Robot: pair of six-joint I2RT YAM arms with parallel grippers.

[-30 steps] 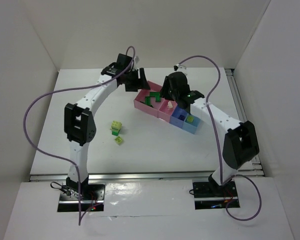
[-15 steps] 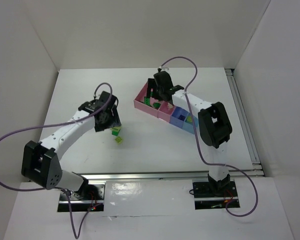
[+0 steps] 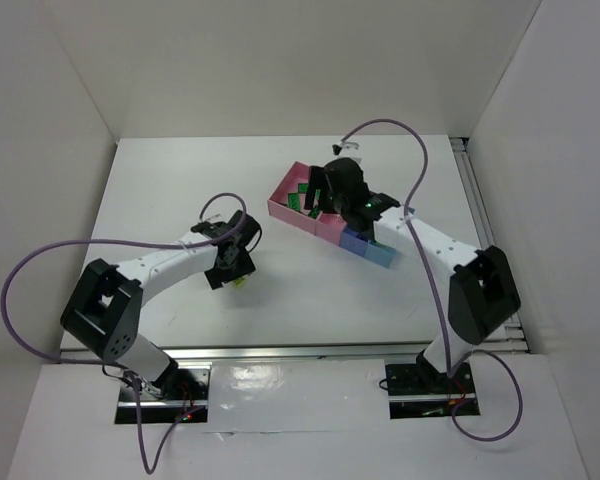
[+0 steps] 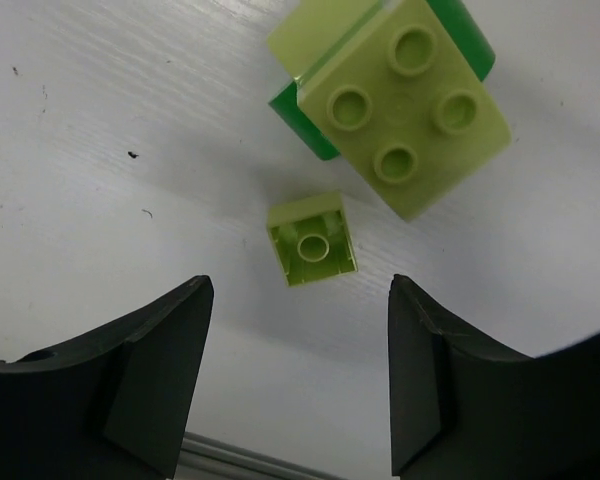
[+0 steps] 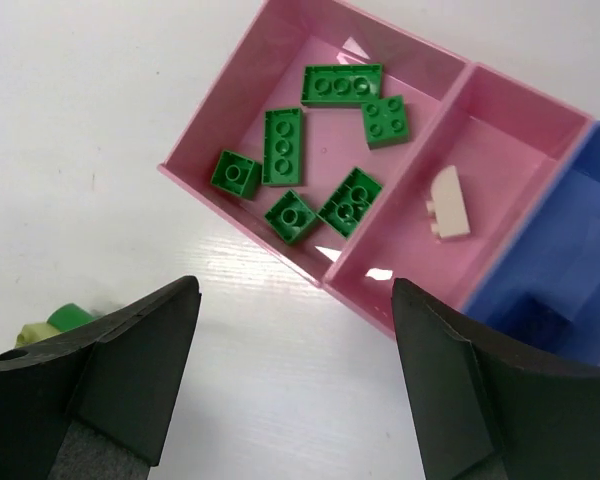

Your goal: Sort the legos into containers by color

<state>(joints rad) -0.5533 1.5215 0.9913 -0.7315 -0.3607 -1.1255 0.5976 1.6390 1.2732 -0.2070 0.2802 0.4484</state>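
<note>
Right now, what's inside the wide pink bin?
Six green legos lie in the wide pink bin, nothing else visible. From above, the right arm covers part of it.

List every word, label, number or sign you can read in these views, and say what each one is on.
None can be read.
The studs of the large yellow-green brick and of the small yellow-green brick show no legible lettering.
The green bricks, the wide pink bin and the beige piece carry no visible text.
</note>
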